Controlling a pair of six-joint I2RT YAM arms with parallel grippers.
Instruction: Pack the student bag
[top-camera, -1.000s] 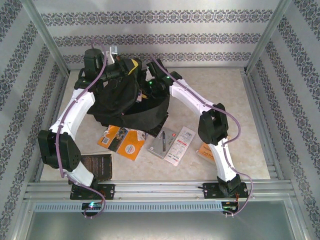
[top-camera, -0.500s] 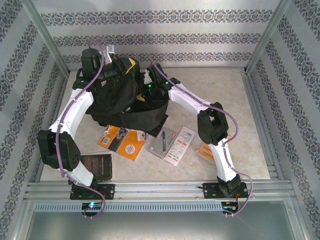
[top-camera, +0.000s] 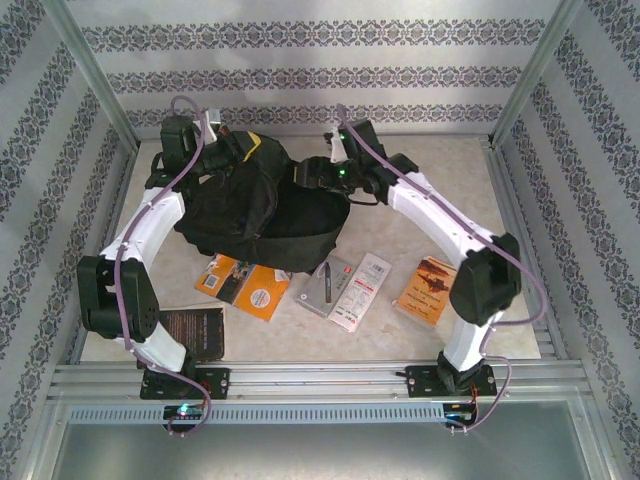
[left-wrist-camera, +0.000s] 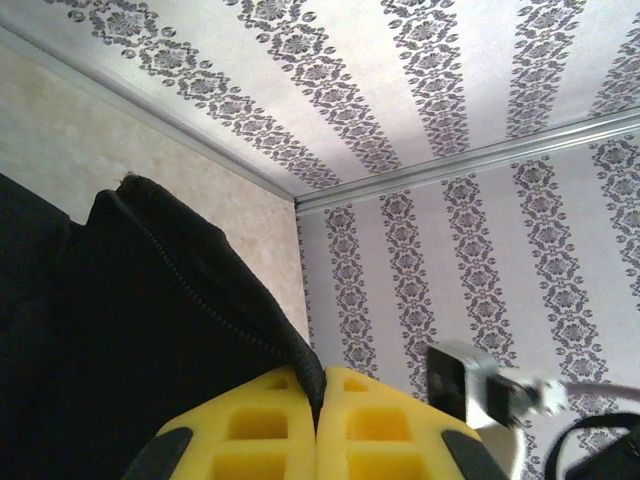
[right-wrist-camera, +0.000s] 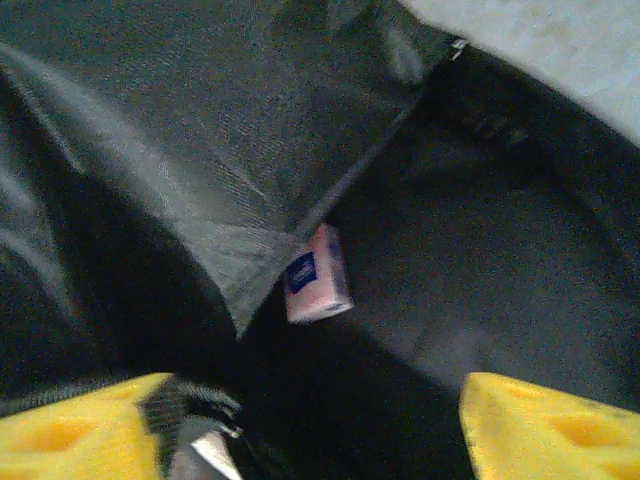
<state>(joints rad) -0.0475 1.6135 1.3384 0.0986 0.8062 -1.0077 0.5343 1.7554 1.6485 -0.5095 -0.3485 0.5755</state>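
L tool (left-wrist-camera: 318, 418) pinches student bag (top-camera: 240, 205) rim; R tool (right-wrist-camera: 312, 425) wide at opening; orange book (top-camera: 250, 288) just beside bag.

I work in a robot test booth, not a real home. The walls (top-camera: 320, 40) wear striped flower paper like a bedroom, but they are flat and held in shiny metal bars (top-camera: 88, 75). The tabletop (top-camera: 470, 170) is pale like stone, with metal tracks (top-camera: 525, 250) along its side. My left arm (top-camera: 150, 220) and right arm (top-camera: 430, 210) are white and black, with purple wires (top-camera: 120, 300) on them. Both are bolted to a metal rail (top-camera: 320, 375) at the near edge. From my left wrist, I see two papered walls meet at a metal strip (left-wrist-camera: 470, 160).
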